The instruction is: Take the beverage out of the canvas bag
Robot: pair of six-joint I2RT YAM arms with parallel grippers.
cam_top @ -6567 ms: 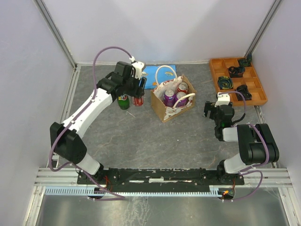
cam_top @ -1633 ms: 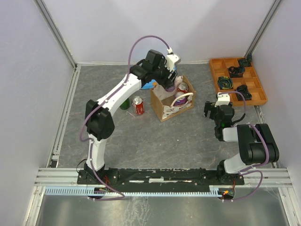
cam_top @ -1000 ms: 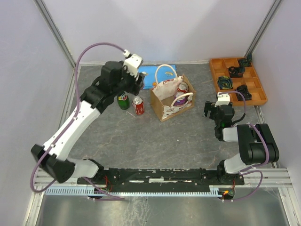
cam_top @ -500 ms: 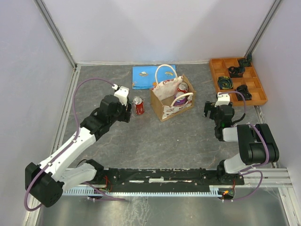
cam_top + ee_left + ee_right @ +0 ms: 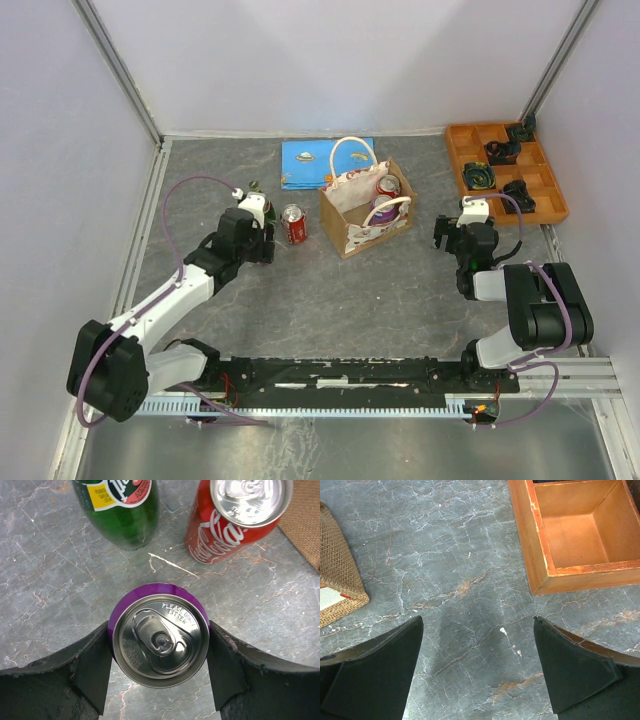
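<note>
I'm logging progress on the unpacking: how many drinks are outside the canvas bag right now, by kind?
Green bottle: 1
Red Coca-Cola can: 1
Purple can: 1, gripped by the left gripper
Total: 3

A flat blue picture book (image 5: 305,160) lies on the grey marbled worktop (image 5: 340,290) near its far edge. An orange compartmented tray (image 5: 466,138) occupies the far right corner. Several compartments hold small dark objects (image 5: 480,177).
</note>
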